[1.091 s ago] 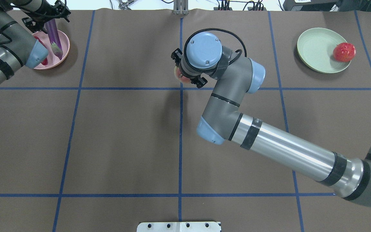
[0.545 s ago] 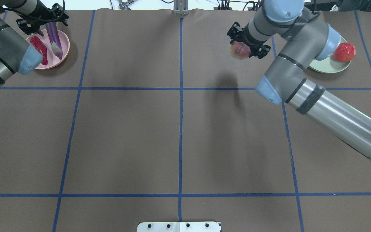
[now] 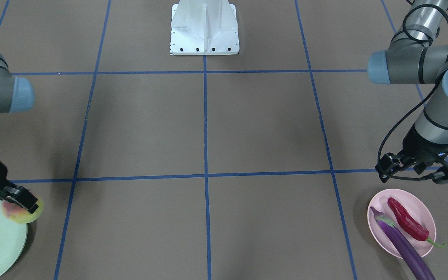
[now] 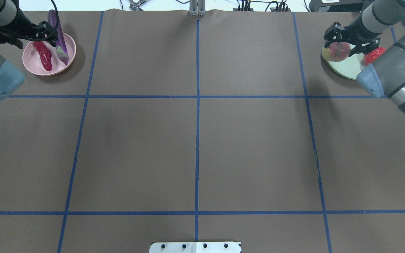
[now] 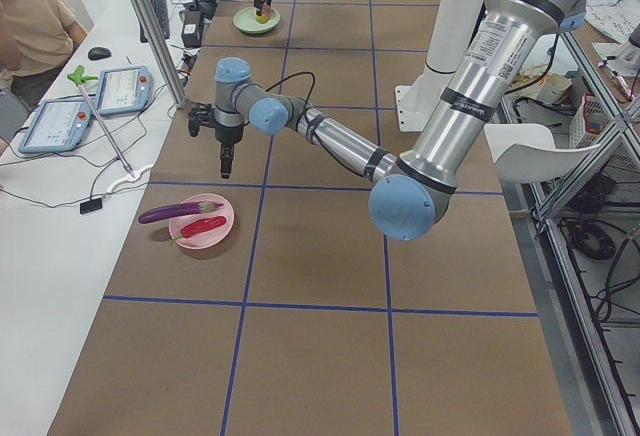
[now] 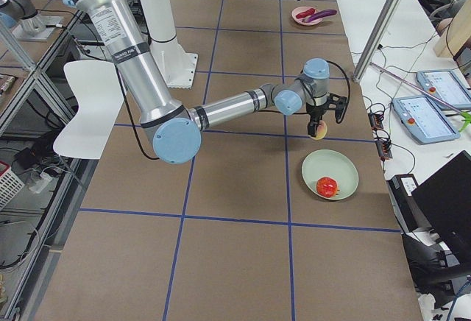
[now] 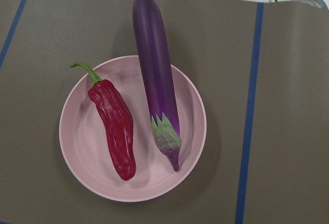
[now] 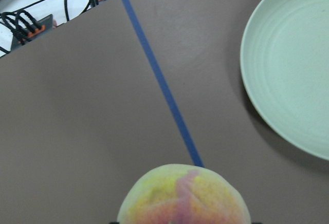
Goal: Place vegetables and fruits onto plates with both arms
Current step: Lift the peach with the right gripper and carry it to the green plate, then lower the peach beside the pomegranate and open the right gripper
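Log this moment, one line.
right gripper: holds peach near green plate; left gripper: empty, over pink plate; pink plate: eggplant, chili; green plate: pomegranate

The left arm (image 3: 436, 111) reaches far forward on its own side, elbow bent and wrist turned straight down. The left end effector (image 3: 417, 172) hangs with its fingers spread and nothing between them. The right arm (image 4: 399, 66) stretches far forward on the opposite side, wrist also pointing down. The right end effector (image 4: 341, 48) is clamped on a peach (image 4: 330, 54).
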Controlling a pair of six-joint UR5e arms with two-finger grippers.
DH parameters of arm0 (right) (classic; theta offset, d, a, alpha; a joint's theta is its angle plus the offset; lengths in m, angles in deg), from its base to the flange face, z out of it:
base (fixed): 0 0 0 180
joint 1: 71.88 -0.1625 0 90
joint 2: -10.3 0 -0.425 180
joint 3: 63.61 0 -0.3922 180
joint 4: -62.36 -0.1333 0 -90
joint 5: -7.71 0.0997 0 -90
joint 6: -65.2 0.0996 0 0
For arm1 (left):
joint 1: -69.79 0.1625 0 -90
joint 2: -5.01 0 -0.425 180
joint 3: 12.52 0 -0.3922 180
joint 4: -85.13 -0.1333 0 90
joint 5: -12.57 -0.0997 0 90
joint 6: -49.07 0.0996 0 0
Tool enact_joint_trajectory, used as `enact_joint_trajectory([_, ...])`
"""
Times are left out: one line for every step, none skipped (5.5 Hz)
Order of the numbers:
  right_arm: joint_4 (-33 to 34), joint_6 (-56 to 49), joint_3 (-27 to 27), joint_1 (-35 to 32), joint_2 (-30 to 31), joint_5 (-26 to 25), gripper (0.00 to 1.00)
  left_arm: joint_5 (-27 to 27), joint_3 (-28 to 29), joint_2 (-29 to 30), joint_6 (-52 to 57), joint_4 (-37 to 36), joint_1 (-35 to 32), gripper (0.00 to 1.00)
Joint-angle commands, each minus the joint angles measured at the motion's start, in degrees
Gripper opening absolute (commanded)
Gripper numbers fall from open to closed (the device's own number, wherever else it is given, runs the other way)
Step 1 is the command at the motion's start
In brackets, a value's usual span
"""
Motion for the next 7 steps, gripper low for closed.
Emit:
enact_joint_trajectory([0.0,-12.9,-6.3,-4.0,2.0,0.2,0.00,5.7,-5.8,-5.9,9.6,-1.1,-2.0,1.00])
enact_joint_trajectory([-0.1,-13.2,-9.9,-4.2,0.8,0.2,0.00,8.6,-10.4,-11.3,13.5,-1.1,-3.4,1.00])
enact_joint_trajectory([-0.8,-12.7,-11.8,-3.9,-0.4,0.9,0.00,11.2,-15.9,-16.9,15.4,-1.3,-5.6,1.00])
enact_joint_trajectory([-0.8,-12.5,-11.9,-3.3,-1.4,3.2,0.00,12.9,-22.4,-23.0,15.4,-1.7,-5.7,1.00])
enact_joint_trajectory([-0.8,-12.1,-12.8,-3.0,-3.2,3.5,0.00,13.0,-28.5,-28.7,15.4,-1.7,-5.8,1.00])
enact_joint_trajectory([-1.0,-12.1,-14.5,-1.9,-4.4,3.4,0.00,13.1,-31.9,-31.8,15.4,-1.7,-5.8,1.00])
enact_joint_trajectory([-2.4,-12.2,-15.7,-1.3,-4.7,3.4,0.00,13.9,-33.7,-33.9,15.4,-1.7,-5.8,1.00])
